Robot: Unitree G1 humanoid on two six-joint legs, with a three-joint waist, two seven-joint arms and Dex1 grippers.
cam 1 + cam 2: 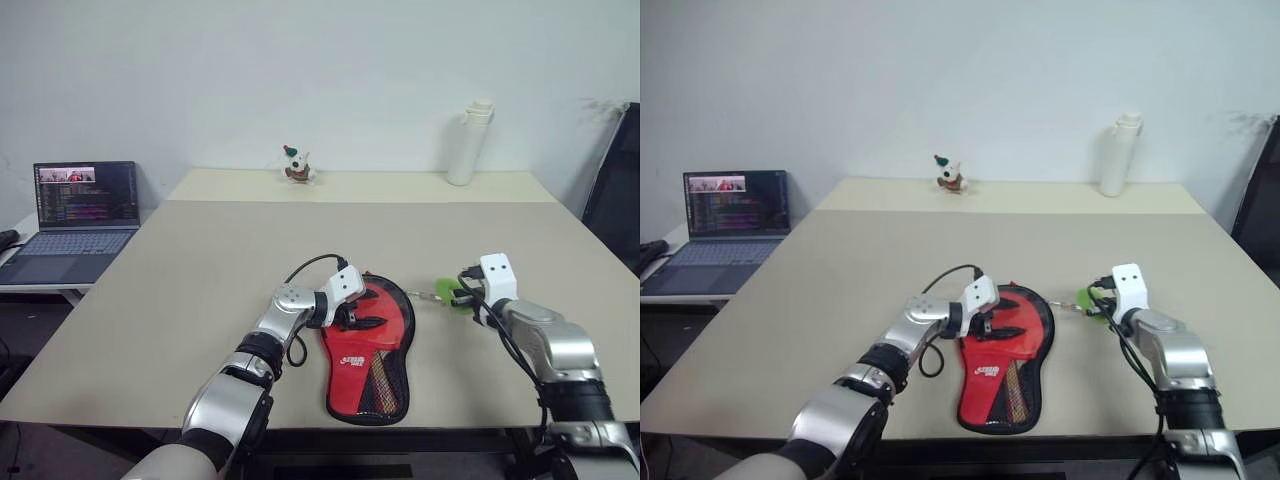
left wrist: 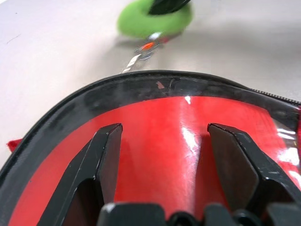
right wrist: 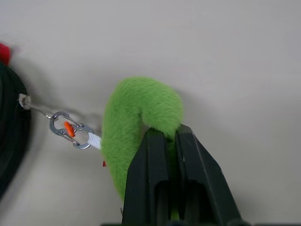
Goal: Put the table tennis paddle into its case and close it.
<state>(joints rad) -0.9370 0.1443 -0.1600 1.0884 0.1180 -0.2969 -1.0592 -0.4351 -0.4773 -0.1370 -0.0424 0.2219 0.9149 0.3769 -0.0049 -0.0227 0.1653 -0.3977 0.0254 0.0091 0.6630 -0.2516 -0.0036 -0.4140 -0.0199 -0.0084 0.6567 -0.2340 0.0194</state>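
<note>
Case (image 1: 367,352) lay flat near the front edge of the table (image 1: 200,270), red mesh side up, with its round end pointing away from the robot. Red showed through the clear top part of it in the left wrist view — whether that was the paddle inside, I could not tell. The left gripper (image 1: 362,316) sat over the round end with its two black fingers (image 2: 104,160) spread apart, holding nothing. The right gripper (image 3: 165,141) was pinched tight on a fuzzy green ring (image 3: 136,117) just to the right of the case. A small silver clip (image 3: 68,129) and a thin cord joined the ring to the case's black rim. Far back stood a white bottle (image 1: 470,142) and a little toy (image 1: 296,165) — a laptop (image 1: 78,215) sat off to the left.
</note>
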